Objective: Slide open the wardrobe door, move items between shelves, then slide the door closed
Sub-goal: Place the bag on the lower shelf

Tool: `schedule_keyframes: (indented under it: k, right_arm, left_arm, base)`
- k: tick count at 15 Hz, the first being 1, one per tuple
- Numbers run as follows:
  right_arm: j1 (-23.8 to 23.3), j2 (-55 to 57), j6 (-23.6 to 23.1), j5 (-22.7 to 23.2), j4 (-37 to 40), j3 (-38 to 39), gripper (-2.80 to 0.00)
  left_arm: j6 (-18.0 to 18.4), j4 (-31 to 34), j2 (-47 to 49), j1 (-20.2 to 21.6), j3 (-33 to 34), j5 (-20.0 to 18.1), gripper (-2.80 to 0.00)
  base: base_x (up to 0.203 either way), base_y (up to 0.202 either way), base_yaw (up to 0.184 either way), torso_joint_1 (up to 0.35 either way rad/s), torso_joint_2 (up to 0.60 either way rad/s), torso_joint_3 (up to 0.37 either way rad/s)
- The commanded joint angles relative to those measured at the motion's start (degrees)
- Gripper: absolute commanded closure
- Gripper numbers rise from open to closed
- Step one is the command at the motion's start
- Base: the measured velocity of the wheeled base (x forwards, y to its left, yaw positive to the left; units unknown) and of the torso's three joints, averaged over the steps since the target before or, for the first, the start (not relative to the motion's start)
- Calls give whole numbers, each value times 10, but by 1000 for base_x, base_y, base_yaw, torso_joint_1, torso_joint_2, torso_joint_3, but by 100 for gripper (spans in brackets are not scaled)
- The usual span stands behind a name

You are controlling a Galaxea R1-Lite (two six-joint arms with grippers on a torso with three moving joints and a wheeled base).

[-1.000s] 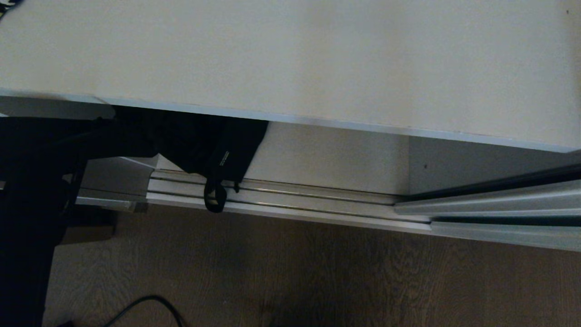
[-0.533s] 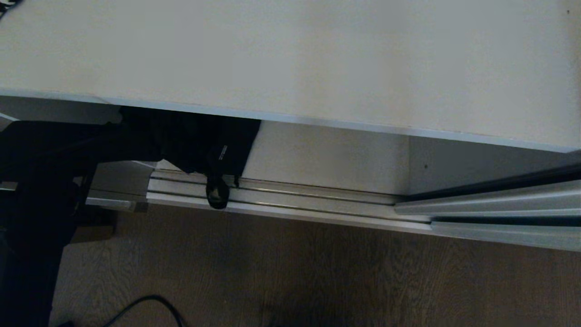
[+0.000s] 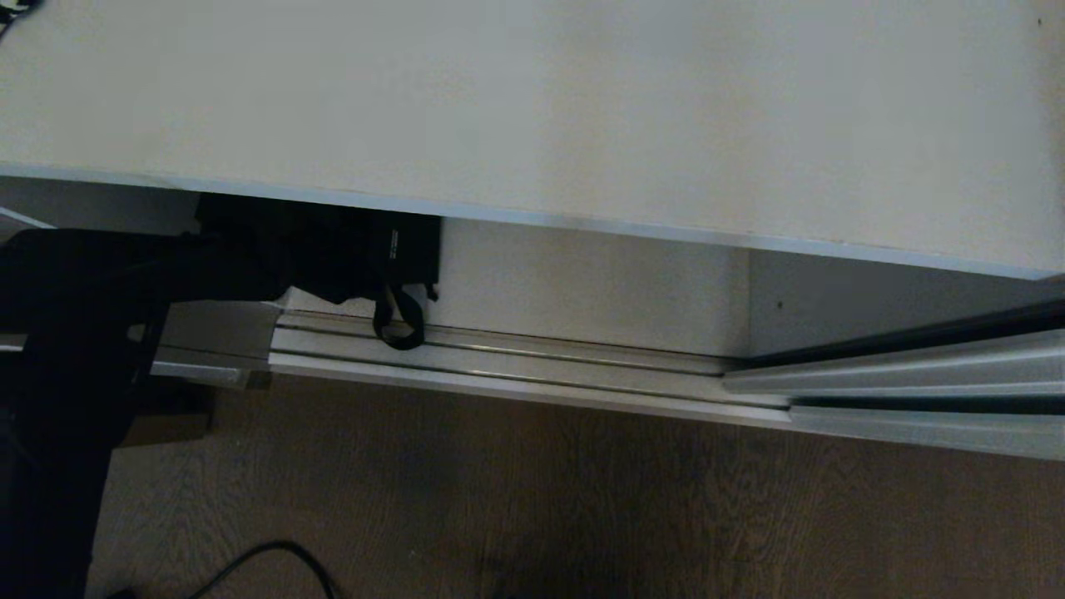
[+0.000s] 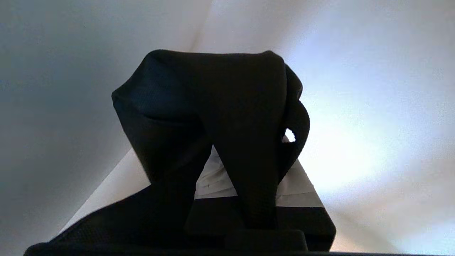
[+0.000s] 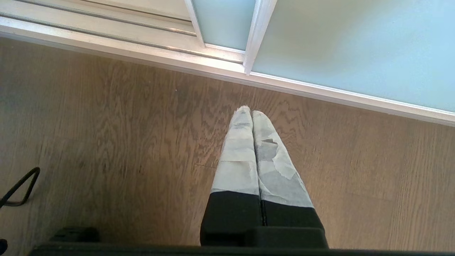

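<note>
black arm [image 3: 75, 333], pale-taped fingers [image 5: 241, 149]

A home bedroom or closet area is suggested by a built-in wardrobe with frosted-glass sliding doors [image 5: 348, 46], metal floor tracks [image 3: 516, 366], white shelves [image 3: 532, 108] and wood-grain flooring [image 3: 582, 499].

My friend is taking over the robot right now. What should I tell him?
Left gripper: shut on the black bag, reaching in under the upper shelf.
Right gripper: shut, empty, parked above the wood floor beside the sliding door.
Bag's small loop hangs over the door track.
Done: door open, bag gripped.
Left: set the bag on its shelf, let go, pull the arm out, slide the door shut.
</note>
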Motion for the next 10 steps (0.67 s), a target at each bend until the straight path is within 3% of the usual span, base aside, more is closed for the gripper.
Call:
schedule_keyframes:
  k: [1,3,4,8,10]
  right_arm:
    - [0,-2,0,0,0,1,0]
    - [0,-2,0,0,0,1,0]
    - [0,-2,0,0,0,1,0]
    - [0,-2,0,0,0,1,0]
    - [0,-3,0,0,0,1,0]
  left_arm:
    - [0,-3,24,1,1,5,0]
    - [3,2,24,4,1,4,0]
    - [2,4,23,4,1,2,-280]
    - [-14,12,9,3,1,-12,-280]
    - [-11,30,-8,3,2,-39,-280]
  base:
    - [0,0,0,0,0,0]
    - [0,0,0,0,0,0]
    - [0,0,0,0,0,0]
    - [0,0,0,0,0,0]
    - [0,0,0,0,0,0]
